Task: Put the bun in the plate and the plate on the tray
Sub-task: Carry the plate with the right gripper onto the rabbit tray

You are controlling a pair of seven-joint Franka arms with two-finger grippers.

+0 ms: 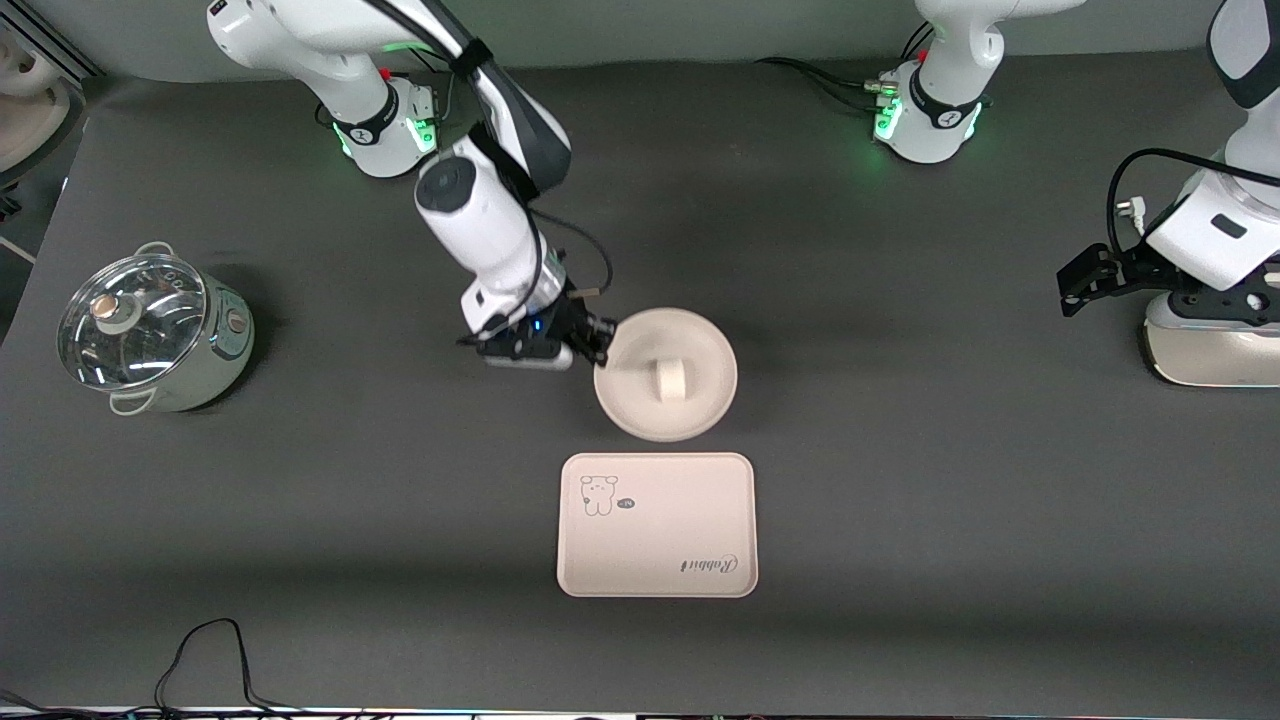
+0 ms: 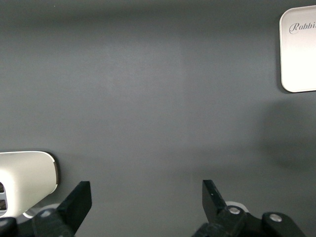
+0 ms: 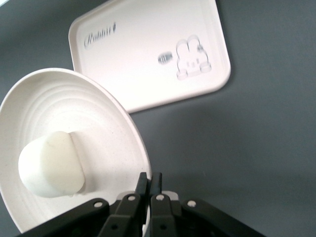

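The round cream plate [image 1: 700, 350] is held up over mid-table with the off-white bun [image 1: 670, 380] in its middle. My right gripper [image 1: 598, 357] is shut on the plate's rim at the side toward the right arm's end. The right wrist view shows the plate [image 3: 103, 123], the bun [image 3: 49, 165] and the closed fingers [image 3: 149, 180] pinching the rim. The plate is off the cloth. The cream-pink tray [image 1: 657, 540] with the rabbit drawing lies just nearer the front camera than the plate and also shows in the right wrist view [image 3: 143, 59]. My left gripper [image 1: 1075, 285] waits open and empty at the left arm's end.
A glass-lidded pot [image 1: 150, 330] stands at the right arm's end of the table. A cream appliance [image 1: 1210, 355] sits under the left arm and shows in the left wrist view [image 2: 24, 180], as does a corner of the tray [image 2: 298, 54]. Dark cloth covers the table.
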